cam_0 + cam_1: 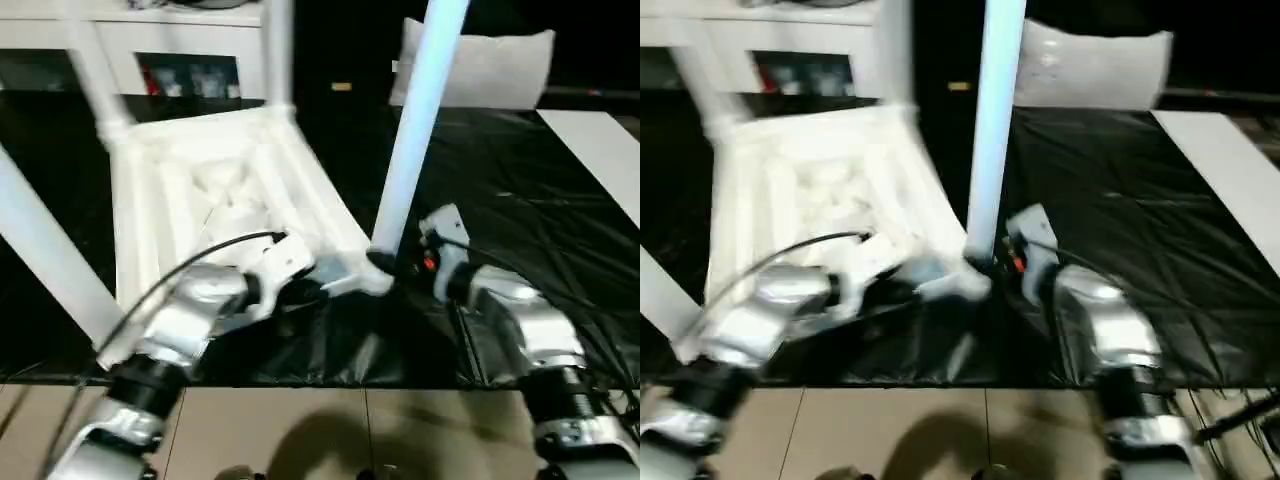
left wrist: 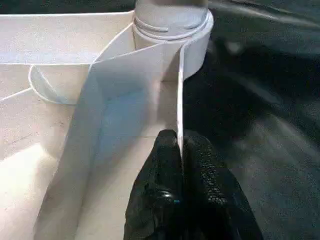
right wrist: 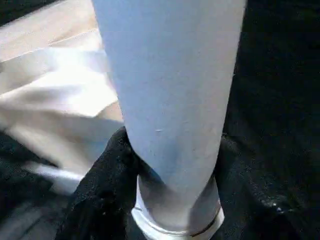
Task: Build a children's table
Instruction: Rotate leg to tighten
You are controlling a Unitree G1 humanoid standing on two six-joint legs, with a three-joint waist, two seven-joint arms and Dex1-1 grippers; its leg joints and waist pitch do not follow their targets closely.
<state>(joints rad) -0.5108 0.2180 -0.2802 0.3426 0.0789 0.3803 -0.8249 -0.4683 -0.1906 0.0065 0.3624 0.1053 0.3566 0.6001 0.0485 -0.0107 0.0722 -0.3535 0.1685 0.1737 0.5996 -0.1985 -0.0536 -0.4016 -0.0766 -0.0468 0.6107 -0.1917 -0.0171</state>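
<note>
The children's table (image 1: 215, 190) lies upside down on the black sheet (image 1: 520, 190), ribbed underside up, legs rising from its corner sockets. The left gripper (image 2: 181, 150) is clenched on the thin side wall of the top, one black finger on each face, with a corner socket (image 2: 172, 30) just beyond its fingertips. The right gripper (image 3: 167, 180) is wrapped around the base of the near leg (image 1: 415, 130), fingers (image 3: 100, 190) on either side of it just above the socket, grasping it. A grey pillow (image 1: 480, 65) lies well beyond both grippers.
</note>
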